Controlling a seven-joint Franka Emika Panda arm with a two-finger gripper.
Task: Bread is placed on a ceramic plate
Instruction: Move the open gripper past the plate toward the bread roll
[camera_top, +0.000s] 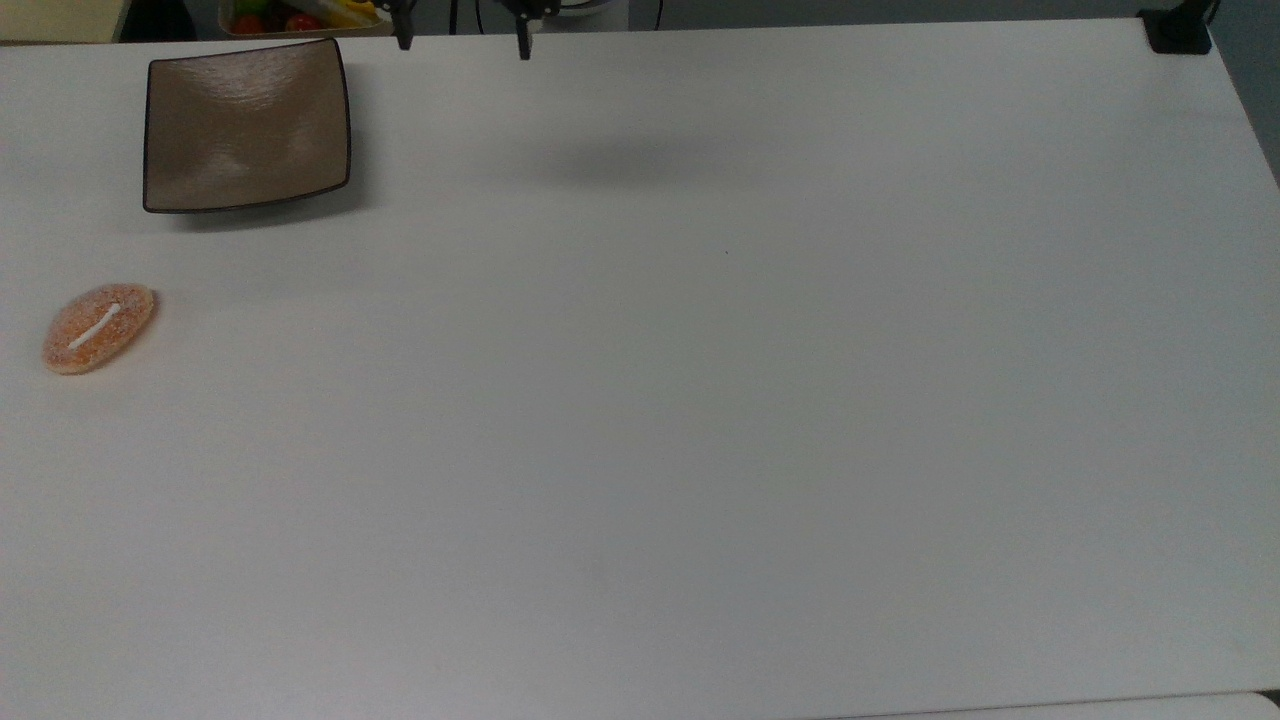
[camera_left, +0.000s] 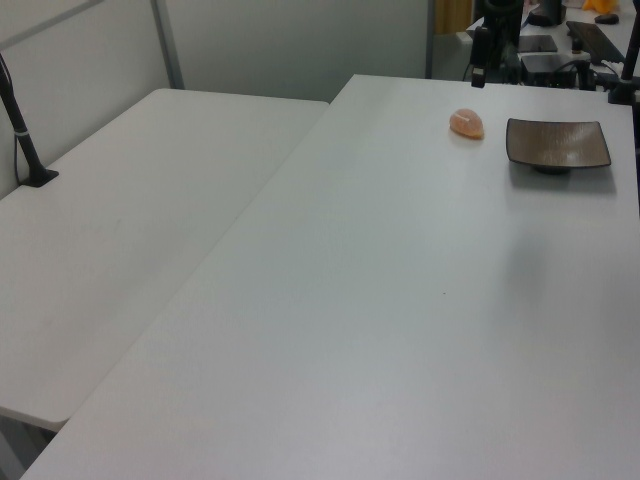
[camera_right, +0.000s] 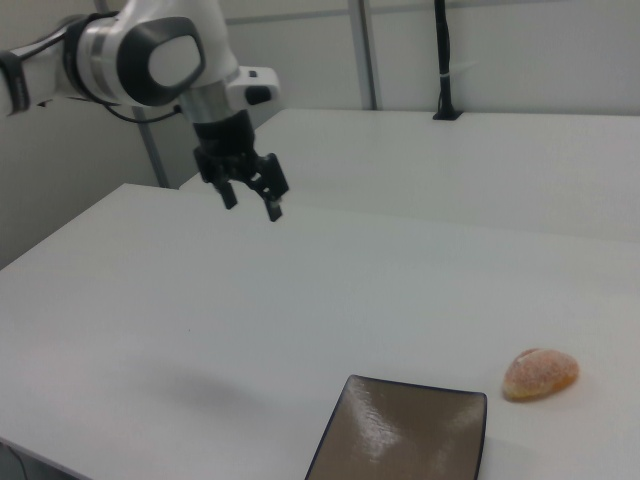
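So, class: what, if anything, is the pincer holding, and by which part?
Nothing. The pincer hangs open and empty above the table; the bread lies untouched beside the ceramic plate.

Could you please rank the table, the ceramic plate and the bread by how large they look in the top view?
1. The table, by far the largest.
2. The ceramic plate.
3. The bread, clearly smaller than the plate.

The right view's bottom edge cuts off the ceramic plate (camera_right: 405, 440).
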